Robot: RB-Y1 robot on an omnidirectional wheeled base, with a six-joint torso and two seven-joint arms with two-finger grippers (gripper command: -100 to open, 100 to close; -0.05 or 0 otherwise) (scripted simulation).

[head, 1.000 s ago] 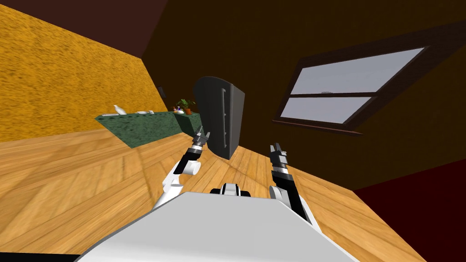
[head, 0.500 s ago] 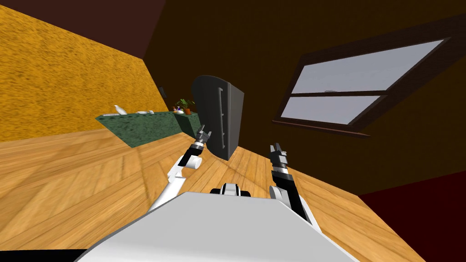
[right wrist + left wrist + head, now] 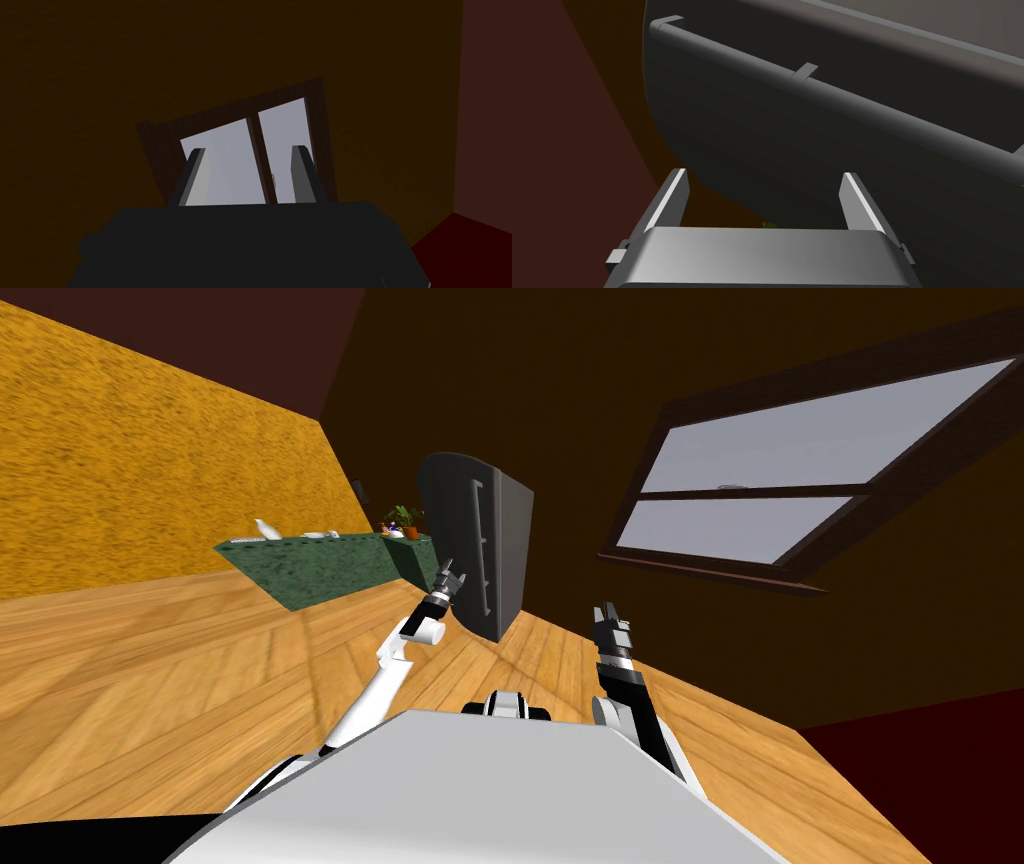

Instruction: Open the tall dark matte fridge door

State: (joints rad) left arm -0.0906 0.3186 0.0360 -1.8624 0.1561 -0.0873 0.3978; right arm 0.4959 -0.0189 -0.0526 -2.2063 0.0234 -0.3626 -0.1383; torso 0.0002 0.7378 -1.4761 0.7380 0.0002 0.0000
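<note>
Left gripper, fingers wide and empty, faces the dark fridge door, its long handle bar beyond the fingertips, slanting from one finger's side to the other's; right gripper, parted, hangs farther off.

White left arm, black white-banded right arm, light-grey pincer fingers.

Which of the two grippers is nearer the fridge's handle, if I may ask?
The left gripper, open, facing the fridge door and handle; the right gripper stands aside.
</note>
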